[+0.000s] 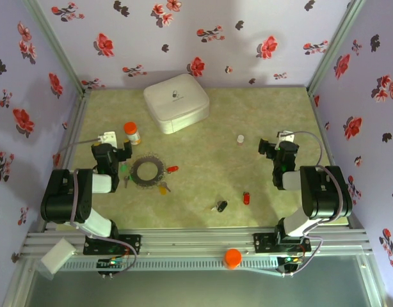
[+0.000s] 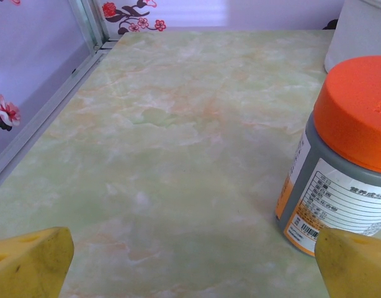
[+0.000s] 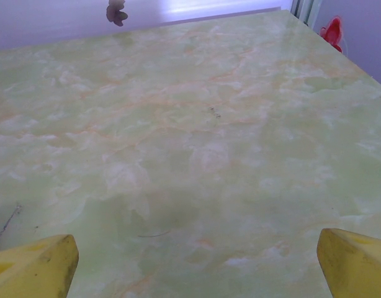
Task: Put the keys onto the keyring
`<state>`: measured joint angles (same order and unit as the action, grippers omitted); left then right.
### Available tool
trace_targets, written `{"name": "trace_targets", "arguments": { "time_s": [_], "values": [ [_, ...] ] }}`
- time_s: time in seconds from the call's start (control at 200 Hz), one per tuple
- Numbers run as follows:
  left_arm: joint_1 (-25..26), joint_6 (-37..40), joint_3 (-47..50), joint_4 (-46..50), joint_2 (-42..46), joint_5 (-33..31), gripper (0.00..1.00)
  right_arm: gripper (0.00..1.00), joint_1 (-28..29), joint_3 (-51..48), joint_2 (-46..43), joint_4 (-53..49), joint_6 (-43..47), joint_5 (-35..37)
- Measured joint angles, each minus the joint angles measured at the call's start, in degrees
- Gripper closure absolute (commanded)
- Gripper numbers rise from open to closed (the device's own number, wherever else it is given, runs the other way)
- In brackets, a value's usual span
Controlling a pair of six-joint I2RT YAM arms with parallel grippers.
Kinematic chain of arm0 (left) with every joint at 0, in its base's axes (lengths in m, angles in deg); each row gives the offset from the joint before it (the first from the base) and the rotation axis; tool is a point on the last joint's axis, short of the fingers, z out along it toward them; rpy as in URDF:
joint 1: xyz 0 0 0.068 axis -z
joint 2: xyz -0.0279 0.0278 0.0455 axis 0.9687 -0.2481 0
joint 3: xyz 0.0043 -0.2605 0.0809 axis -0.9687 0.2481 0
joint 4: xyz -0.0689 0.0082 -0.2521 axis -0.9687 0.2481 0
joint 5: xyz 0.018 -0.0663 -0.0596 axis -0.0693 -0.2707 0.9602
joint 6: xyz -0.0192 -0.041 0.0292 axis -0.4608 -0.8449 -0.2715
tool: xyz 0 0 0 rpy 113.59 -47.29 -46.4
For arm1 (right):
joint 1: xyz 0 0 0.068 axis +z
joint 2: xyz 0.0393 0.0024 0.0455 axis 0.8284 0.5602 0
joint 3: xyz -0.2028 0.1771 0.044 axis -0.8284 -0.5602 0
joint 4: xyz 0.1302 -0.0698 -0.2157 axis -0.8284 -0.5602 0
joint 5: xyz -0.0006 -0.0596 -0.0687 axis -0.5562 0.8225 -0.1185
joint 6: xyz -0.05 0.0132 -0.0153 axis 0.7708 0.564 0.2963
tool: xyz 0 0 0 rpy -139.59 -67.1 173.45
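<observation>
Left gripper (image 2: pixel 193 261) and right gripper (image 3: pixel 193 266) spread wide, empty; keyring (image 1: pixel 148 170) flat beside left, keys (image 1: pixel 173 169) scattered round it and mid-table, likely light, stiff, slippery, best pinched by plastic heads.

Overhead rear view; low wrist close-ups

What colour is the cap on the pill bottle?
Orange; the cap shows best in the left wrist view.
</observation>
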<state>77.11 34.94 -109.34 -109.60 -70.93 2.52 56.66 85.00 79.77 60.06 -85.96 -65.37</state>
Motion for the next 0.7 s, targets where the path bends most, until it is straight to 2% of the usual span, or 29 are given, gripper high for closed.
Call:
{"name": "trace_targets", "arguments": {
  "time_s": [0.175, 0.305, 0.49, 0.595, 0.7],
  "values": [
    [-0.3, 0.0, 0.0, 0.6, 0.6, 0.5, 0.00, 0.01, 0.0, -0.4, -0.7, 0.1, -0.3, 0.7],
    [0.2, 0.0, 0.0, 5.2, 7.8, -1.2, 0.00, 0.02, 0.0, -1.5, -8.1, -4.0, -0.5, 1.3],
    [1.6, -3.4, -1.0, 14.5, 22.4, -3.6, 0.00, 0.08, 0.3, 0.3, -23.0, -14.5, -3.6, 1.3],
    [1.7, -7.2, -3.3, 22.9, 27.8, -3.6, 0.00, 0.14, 1.7, 3.1, -28.0, -22.5, -8.3, 0.1],
    [2.4, -11.3, -5.0, 31.4, 32.3, -3.3, 0.03, 0.15, 4.7, 6.4, -31.1, -31.7, -13.6, -1.9]
  ]
}}
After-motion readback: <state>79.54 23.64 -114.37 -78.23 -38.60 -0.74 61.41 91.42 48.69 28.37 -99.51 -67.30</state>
